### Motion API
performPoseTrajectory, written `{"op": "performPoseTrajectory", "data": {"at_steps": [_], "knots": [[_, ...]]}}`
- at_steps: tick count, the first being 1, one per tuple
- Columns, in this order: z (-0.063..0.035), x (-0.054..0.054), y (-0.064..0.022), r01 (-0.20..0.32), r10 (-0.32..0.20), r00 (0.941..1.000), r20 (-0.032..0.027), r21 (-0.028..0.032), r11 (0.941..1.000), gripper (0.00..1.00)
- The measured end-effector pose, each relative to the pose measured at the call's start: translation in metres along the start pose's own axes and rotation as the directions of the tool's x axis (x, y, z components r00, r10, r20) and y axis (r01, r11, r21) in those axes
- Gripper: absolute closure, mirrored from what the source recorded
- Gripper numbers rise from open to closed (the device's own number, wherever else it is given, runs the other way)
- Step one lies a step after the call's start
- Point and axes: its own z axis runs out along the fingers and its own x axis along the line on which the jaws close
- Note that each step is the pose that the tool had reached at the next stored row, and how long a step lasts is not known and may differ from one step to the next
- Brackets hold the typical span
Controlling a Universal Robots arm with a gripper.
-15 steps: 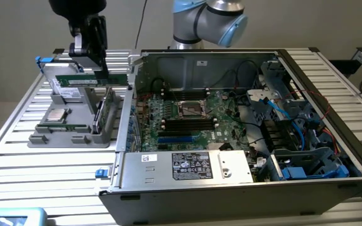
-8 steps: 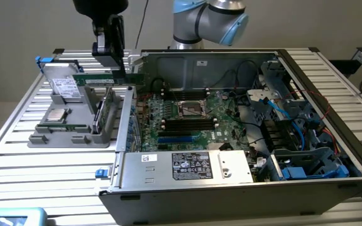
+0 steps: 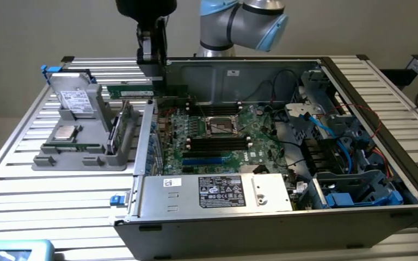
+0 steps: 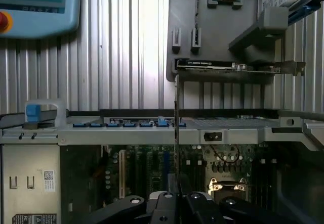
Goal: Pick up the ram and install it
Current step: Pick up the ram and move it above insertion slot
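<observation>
Where the claw (image 3: 154, 81) clamps, the ram (image 3: 130, 91) juts sideways — level.

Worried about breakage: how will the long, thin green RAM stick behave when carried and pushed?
The long, thin green RAM stick looks stiff and probably light: it juts sideways from the hand without sagging. Edge-on in the wrist view it is very thin, so likely fragile if twisted or pushed off-square.
</observation>
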Motion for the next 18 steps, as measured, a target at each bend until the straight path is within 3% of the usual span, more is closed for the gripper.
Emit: {"op": "performPoseTrajectory", "data": {"at_steps": [11,18], "knots": [[0.0026,-0.001,-0.0500,0.000,0.000,1.0000,-0.0002,0.0000,1.0000,0.88],[0.0094,-0.010,-0.0813,0.000,0.000,1.0000,-0.0054,0.0020,1.0000,0.88]]}}
